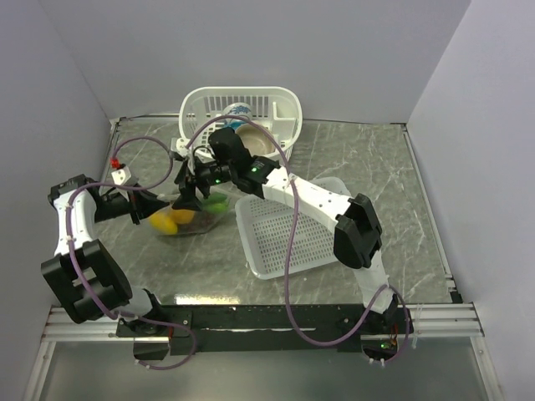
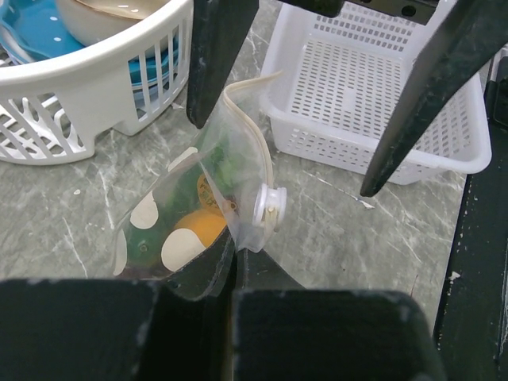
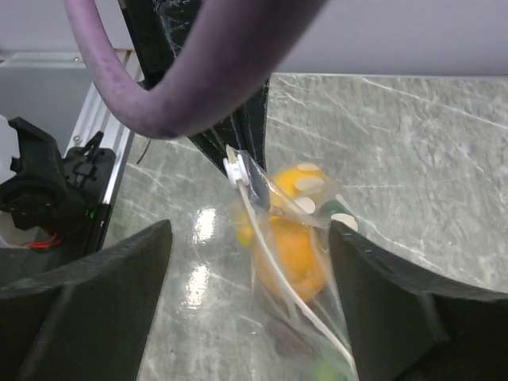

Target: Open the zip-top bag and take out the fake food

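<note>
The zip-top bag lies left of centre on the table, clear with pale dots. Inside it show a yellow fruit, an orange fruit and green pieces. My left gripper is shut on the bag's left corner, right by the white zip slider. My right gripper is open above the bag, a finger on each side, touching nothing. In the right wrist view the bag lies between its fingers, with the orange fruit and the slider in sight.
A white mesh basket holding blue and brown bowls stands at the back. A flat white mesh tray lies right of the bag. In the left wrist view the basket is at the left and the tray at the right.
</note>
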{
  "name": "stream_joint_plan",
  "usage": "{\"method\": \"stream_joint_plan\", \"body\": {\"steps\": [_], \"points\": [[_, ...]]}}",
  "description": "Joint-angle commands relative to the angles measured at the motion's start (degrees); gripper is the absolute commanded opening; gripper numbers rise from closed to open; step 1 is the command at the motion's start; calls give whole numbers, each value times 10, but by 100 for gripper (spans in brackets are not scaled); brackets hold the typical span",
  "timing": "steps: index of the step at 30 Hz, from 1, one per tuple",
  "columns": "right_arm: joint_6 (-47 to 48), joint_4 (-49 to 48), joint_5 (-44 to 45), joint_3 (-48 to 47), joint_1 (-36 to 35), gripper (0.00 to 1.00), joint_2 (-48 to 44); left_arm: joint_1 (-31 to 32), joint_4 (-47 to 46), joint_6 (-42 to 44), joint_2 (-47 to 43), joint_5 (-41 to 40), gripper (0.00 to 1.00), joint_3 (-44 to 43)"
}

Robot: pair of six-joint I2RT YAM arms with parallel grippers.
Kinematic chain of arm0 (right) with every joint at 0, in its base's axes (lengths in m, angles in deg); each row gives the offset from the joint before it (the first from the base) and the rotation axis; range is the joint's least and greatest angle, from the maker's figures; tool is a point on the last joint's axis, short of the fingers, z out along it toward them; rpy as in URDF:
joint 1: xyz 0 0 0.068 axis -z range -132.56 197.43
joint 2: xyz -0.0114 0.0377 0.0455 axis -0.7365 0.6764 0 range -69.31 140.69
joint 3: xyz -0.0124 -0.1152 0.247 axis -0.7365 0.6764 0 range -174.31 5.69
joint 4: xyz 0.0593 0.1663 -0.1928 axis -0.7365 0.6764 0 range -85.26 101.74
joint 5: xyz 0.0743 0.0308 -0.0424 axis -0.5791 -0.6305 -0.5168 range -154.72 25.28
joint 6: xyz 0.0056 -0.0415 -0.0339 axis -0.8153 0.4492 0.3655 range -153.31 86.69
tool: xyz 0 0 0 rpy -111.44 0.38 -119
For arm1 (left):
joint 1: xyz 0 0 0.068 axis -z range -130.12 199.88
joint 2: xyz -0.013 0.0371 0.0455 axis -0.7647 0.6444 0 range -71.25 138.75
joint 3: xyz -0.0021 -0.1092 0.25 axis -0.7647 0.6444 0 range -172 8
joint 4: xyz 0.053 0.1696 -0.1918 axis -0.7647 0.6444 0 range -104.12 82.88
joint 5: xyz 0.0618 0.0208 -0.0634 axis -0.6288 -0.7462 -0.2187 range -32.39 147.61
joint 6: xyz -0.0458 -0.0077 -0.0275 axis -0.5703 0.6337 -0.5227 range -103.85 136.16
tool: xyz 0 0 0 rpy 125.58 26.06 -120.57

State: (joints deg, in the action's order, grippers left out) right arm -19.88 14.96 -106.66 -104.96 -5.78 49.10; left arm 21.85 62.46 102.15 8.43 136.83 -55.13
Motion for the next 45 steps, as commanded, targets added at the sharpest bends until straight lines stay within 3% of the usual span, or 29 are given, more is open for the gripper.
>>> {"method": "stream_joint_plan", "body": {"steps": [1, 10, 29, 45], "points": [[-3, -51, -25, -5, -8, 77, -8, 9, 18, 8, -9, 9, 6, -15], [-24, -87, -32, -3, -22, 51, 7, 18, 18, -6, -3, 19, 7, -20], [-58, -142, -22, 32, -23, 48, 9, 29, 21, -52, -15, 35, 8, -41], [-111, -190, -41, 75, -14, 38, -2, 32, 21, -64, -30, 29, 7, -41]]}}
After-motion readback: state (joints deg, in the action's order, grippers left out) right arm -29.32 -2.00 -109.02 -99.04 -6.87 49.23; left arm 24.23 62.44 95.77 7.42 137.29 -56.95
